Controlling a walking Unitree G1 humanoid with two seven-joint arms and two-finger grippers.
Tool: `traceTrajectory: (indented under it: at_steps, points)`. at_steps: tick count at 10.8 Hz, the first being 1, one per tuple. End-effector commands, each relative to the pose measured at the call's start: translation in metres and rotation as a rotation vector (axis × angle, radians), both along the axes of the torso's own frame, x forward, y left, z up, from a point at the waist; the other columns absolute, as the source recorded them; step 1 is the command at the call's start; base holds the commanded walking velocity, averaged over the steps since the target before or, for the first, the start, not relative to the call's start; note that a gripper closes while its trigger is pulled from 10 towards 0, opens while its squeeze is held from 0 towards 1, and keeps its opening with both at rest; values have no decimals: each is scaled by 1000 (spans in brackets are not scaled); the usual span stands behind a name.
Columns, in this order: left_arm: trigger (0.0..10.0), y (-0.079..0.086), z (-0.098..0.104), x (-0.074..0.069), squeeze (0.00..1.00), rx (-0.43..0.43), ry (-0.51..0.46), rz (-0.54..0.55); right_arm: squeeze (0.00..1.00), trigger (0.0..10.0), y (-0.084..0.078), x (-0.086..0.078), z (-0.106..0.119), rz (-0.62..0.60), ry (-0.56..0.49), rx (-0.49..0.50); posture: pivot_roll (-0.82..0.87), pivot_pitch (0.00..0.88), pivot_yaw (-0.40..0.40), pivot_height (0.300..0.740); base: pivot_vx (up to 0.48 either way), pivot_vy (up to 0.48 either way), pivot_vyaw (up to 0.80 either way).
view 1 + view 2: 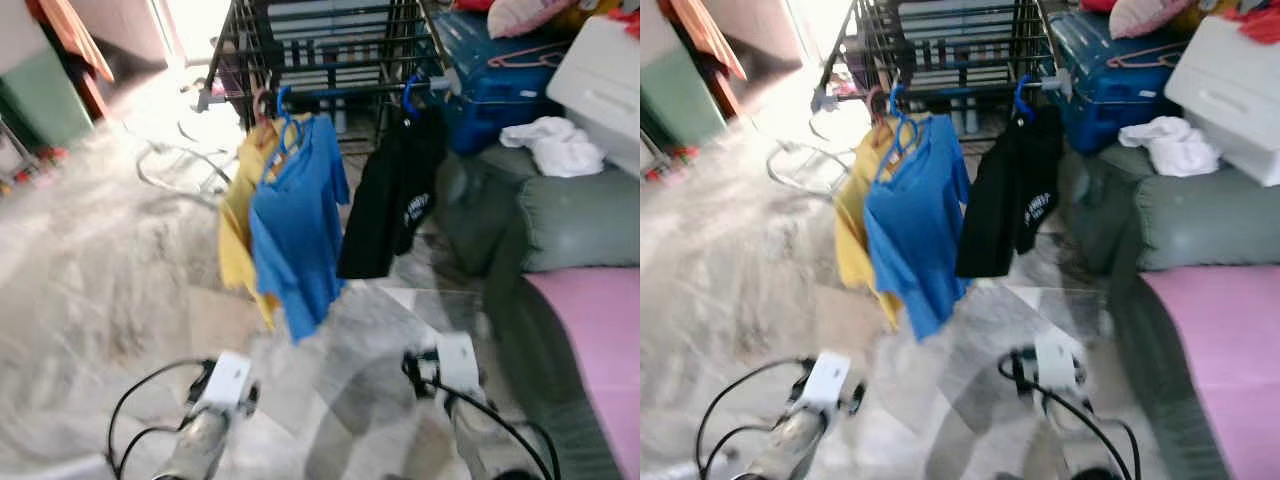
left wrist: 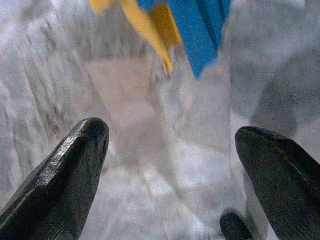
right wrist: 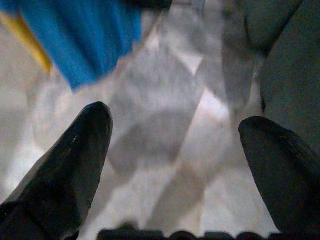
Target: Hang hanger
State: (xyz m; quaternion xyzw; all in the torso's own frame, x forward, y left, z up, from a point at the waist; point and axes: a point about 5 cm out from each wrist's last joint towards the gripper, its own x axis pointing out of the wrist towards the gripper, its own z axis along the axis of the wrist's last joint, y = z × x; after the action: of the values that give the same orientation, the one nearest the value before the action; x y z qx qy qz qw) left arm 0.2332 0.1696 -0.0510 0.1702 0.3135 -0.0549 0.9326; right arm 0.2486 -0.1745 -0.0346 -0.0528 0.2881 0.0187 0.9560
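Note:
A black drying rack stands ahead with a rail across its front. From the rail hang a yellow shirt, a blue shirt on a blue hanger, and a black shirt on another blue hanger. My left arm and right arm are low, in front of the clothes and short of them. The left gripper is open above the floor, the blue and yellow hems beyond it. The right gripper is open too, with nothing between its fingers.
Pale marble floor spreads to the left, with a white metal frame near the rack. On the right are a blue suitcase with a pink hanger on it, a white box, white cloth, a grey-green cushion and a pink mattress.

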Motion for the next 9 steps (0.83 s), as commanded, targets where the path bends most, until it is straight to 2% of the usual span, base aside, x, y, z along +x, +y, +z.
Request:
traceTrajectory:
  at_steps: [1, 2, 4, 5, 6, 9]
  points:
    - [10000, 16, -9, -15, 0, 49, 72, 24, 0, 10000, 11, -3, -5, 44, 37, 22, -139, 53, 21, 740, 0, 0, 0]
    - [10000, 24, -19, -31, 0, 99, 146, 9, 0, 10000, 16, -19, -21, 73, 150, 28, -127, 42, 11, 740, 0, 0, 0]
    - [10000, 31, -27, -44, 0, 105, 227, 27, 0, 10000, 10, -36, -35, 75, 281, 5, -100, 23, 5, 740, 0, 0, 0]
    - [10000, 33, -27, -45, 0, 90, 241, 57, 0, 10000, 10, -41, -38, 78, 313, 8, -89, 19, 1, 740, 0, 0, 0]
    - [10000, 36, -28, -46, 0, 47, 258, 136, 0, 10000, 10, -47, -42, 101, 342, -4, -85, 14, 0, 740, 0, 0, 0]
    - [10000, 35, -30, -48, 0, -44, 287, 262, 0, 10000, 7, -48, -43, 82, 350, 6, -110, 10, 11, 740, 0, 0, 0]
